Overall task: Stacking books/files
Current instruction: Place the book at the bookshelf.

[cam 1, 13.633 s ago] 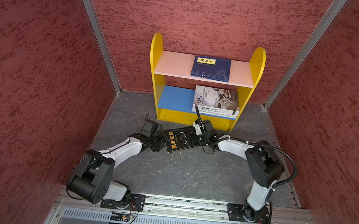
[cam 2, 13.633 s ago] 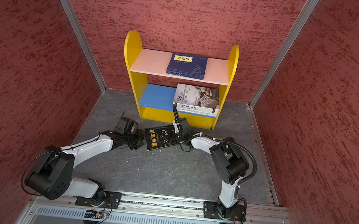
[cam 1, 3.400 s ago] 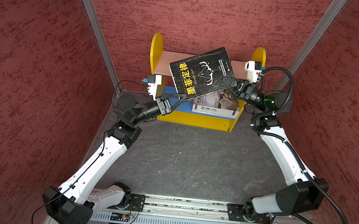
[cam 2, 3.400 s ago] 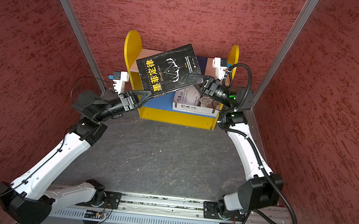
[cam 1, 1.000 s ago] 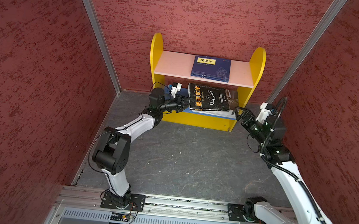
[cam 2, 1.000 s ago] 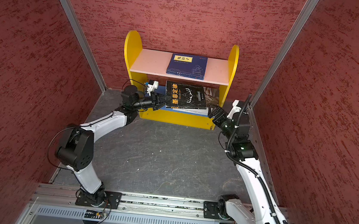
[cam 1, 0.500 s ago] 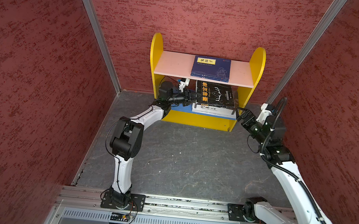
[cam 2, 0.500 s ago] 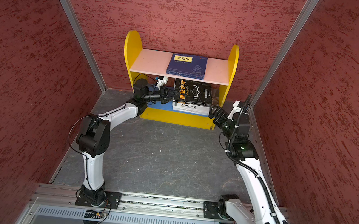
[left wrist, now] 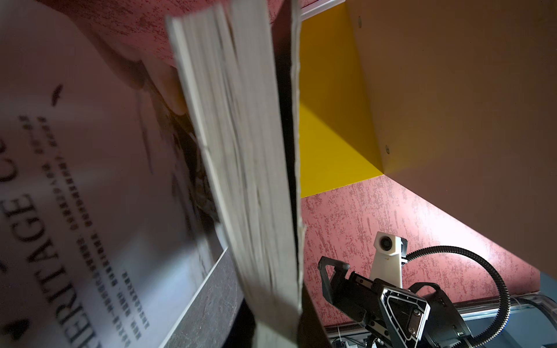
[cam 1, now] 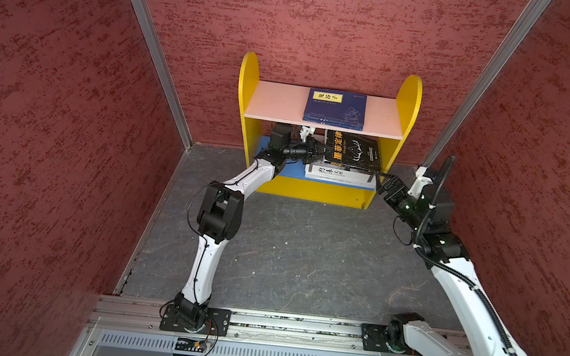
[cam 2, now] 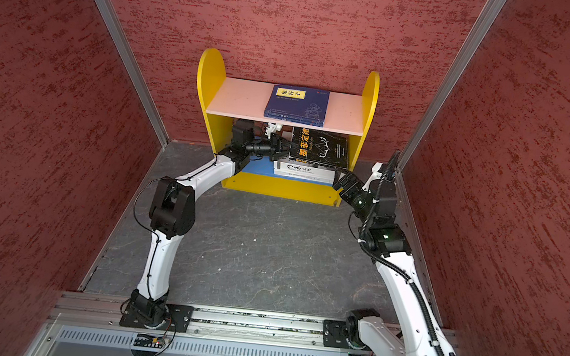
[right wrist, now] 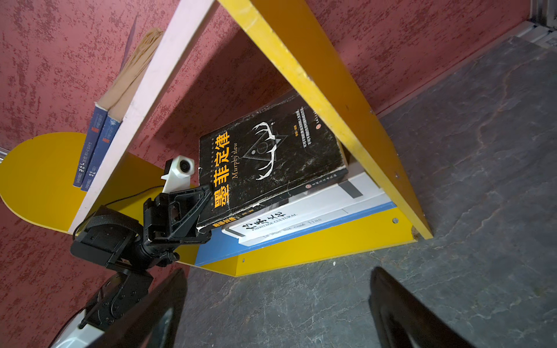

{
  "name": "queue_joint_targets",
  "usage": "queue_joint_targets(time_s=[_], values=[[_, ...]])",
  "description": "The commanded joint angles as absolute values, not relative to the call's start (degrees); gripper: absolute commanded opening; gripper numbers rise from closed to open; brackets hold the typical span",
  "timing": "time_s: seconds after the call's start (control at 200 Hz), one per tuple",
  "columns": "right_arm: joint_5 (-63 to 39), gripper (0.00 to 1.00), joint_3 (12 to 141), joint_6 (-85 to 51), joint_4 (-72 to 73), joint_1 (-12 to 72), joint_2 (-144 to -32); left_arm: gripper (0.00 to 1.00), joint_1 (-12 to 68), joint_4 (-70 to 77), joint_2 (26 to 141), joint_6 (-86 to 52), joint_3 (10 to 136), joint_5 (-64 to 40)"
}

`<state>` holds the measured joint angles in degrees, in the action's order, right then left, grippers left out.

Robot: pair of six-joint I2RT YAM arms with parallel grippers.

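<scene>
The black book (cam 1: 353, 151) (cam 2: 320, 148) with gold characters lies on the lower shelf, on the white books (cam 1: 340, 177) (right wrist: 301, 211). My left gripper (cam 1: 318, 151) (right wrist: 202, 211) is shut on its left short edge, which sits slightly raised. The left wrist view shows its page edge (left wrist: 241, 150) running out from my left gripper (left wrist: 278, 328) over a white cover (left wrist: 75, 180). My right gripper (cam 1: 383, 183) (right wrist: 278, 271) stands open and empty just off the shelf's right front corner. Two navy books (cam 1: 335, 107) (right wrist: 96, 144) lie stacked on the pink upper shelf.
The yellow bookshelf (cam 1: 249, 75) (cam 2: 211, 72) stands against the back wall, its right side panel (right wrist: 331, 99) close to the black book. Red walls close in on both sides. Grey floor (cam 1: 305, 252) lies between the arms and the shelf.
My left gripper has carried the black book to the right, further over the white books on the lower shelf. The right gripper has stayed open, almost in place.
</scene>
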<state>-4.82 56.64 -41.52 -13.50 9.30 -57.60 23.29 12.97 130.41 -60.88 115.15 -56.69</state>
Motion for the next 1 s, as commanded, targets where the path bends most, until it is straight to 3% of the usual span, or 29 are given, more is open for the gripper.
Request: queue_joint_targets(time_s=[0.0,0.351,0.441,0.571,0.621,0.691,0.882,0.997], values=[[-2.4,0.95,55.9,-40.8,-14.6,9.1,-56.3,0.03,23.8,12.5,131.3,-58.0,120.2,-57.0],[-1.2,0.95,56.8,-39.9,-15.9,9.0,-56.6,0.07,23.5,1.6,133.8,-52.1,126.3,-55.6],[-1.2,0.95,56.8,-39.9,-15.7,8.8,-56.8,0.13,23.5,-1.1,134.3,-50.9,128.0,-54.5],[-1.5,0.95,56.8,-40.0,-15.6,8.9,-57.0,0.27,23.9,-5.1,134.1,-48.8,129.8,-52.0],[-1.6,0.95,56.7,-40.1,-15.6,8.8,-57.1,0.39,24.1,-7.3,133.6,-47.4,130.5,-50.3],[-1.6,0.95,56.5,-40.4,-15.4,8.9,-57.0,0.47,24.3,-8.6,132.8,-46.2,130.5,-48.8],[-1.8,0.95,55.9,-41.0,-15.0,8.8,-56.9,0.89,24.2,-13.0,130.9,-42.6,130.6,-42.3],[-1.8,0.95,55.5,-41.4,-14.8,8.7,-56.4,0.97,24.2,-15.9,129.5,-39.6,130.5,-37.9]])
